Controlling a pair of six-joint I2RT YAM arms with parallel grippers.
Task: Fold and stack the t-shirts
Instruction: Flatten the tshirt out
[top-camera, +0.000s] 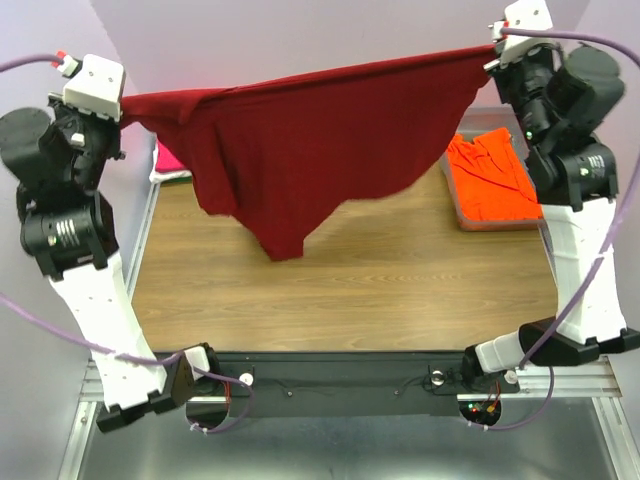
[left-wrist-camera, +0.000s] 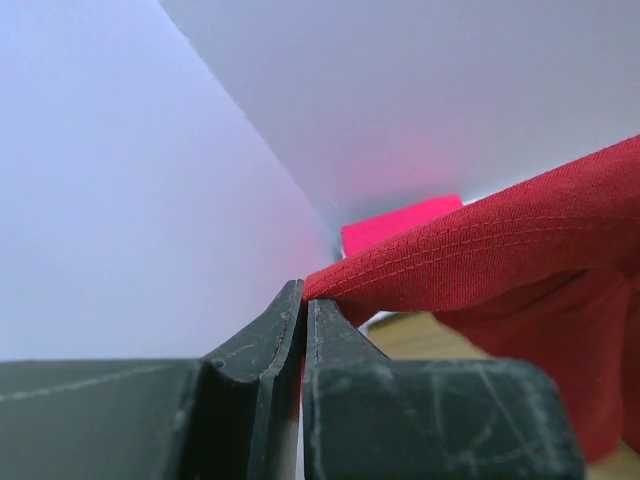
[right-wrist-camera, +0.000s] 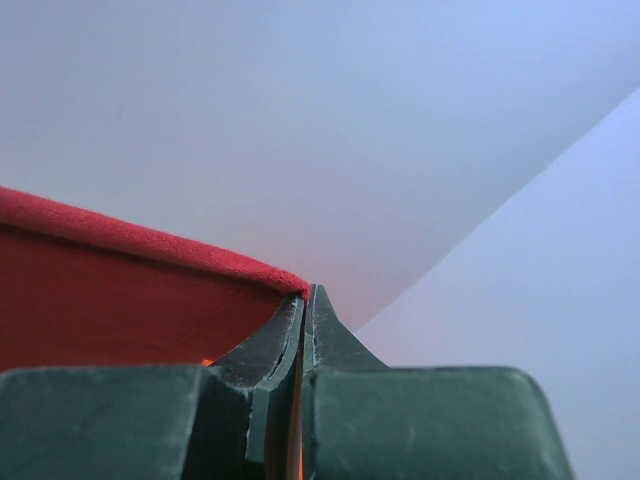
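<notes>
**Both arms hold the dark red t-shirt (top-camera: 320, 140) aloft**

The left gripper (left-wrist-camera: 303, 298) is clamped tight on one hemmed edge of the shirt, and the right gripper (right-wrist-camera: 305, 297) pinches the opposite end. The cloth stretches from one pair of fingers to the other and sags between them above the table (top-camera: 400, 285). Beyond the left fingers lies a hot pink t-shirt (left-wrist-camera: 398, 222). Below the right fingers lies an orange t-shirt (top-camera: 492, 175).

The dark red t-shirt (top-camera: 310, 150) is soft, matt knit cloth with a fine ribbed texture. The table (top-camera: 400, 280), in the lower middle, is smooth wood.
</notes>
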